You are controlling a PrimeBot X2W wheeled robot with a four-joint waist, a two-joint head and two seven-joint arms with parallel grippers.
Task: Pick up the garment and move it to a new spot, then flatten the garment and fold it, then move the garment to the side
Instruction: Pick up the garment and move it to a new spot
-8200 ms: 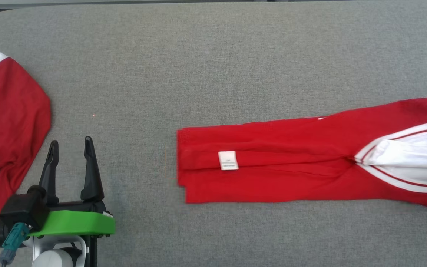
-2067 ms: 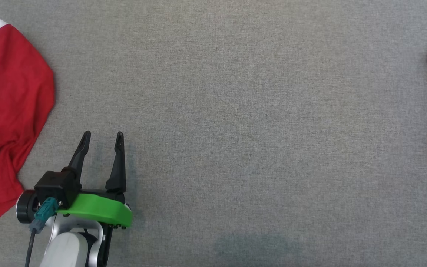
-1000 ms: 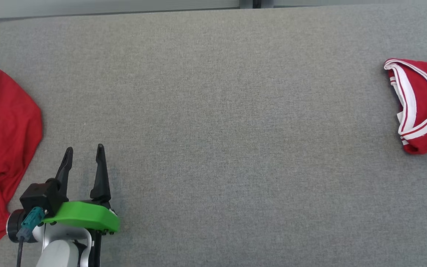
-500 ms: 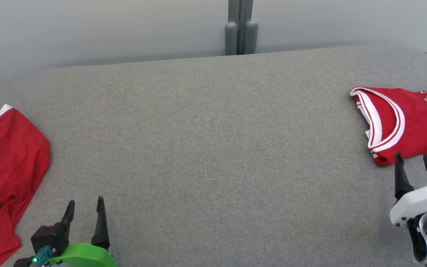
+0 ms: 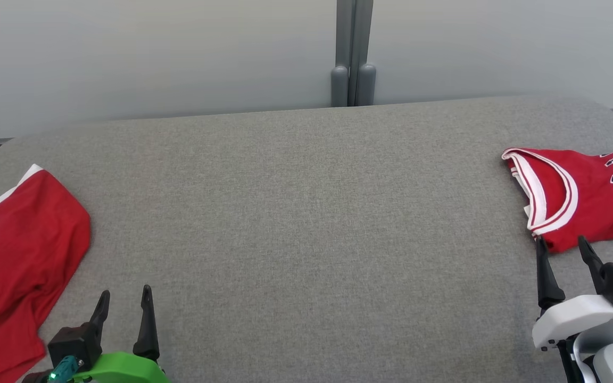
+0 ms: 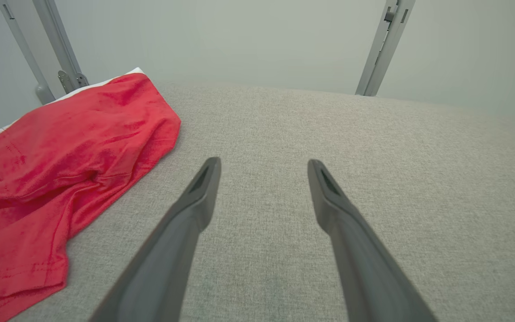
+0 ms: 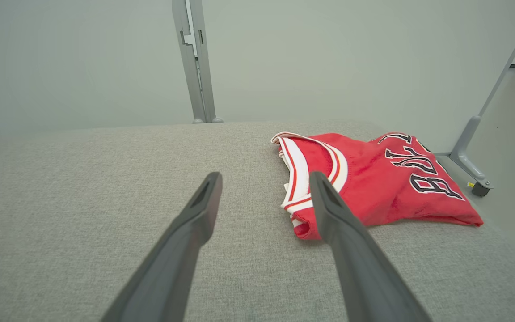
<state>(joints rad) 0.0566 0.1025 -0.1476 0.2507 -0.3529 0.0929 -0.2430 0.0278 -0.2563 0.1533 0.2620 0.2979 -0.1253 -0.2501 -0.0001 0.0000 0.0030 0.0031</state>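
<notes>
grey woven fabric covers the table (image 5: 306, 213) from edge to edge. at the far left a loose red cloth (image 5: 19, 255) with a white edge lies crumpled, running off the picture's side. just right of it, apart from it, the left gripper (image 5: 126, 290) hangs over the fabric, its two dark fingers spread wide and holding no cloth. behind the table's middle a grey double post (image 5: 353, 64) stands against a pale wall (image 5: 152, 53). toward the right, the right gripper (image 5: 560, 240) is likewise spread and empty, its tips just beside the near edge of the folded jersey (image 5: 588, 197), with only grey fabric in the way. the jersey rests flat on the table's right end. its long axis runs left to right, the white-and-red trimmed opening pointing left toward the table's middle and the dark lettering toward the right edge. count: two red garments, two grippers, one post pair.
</notes>
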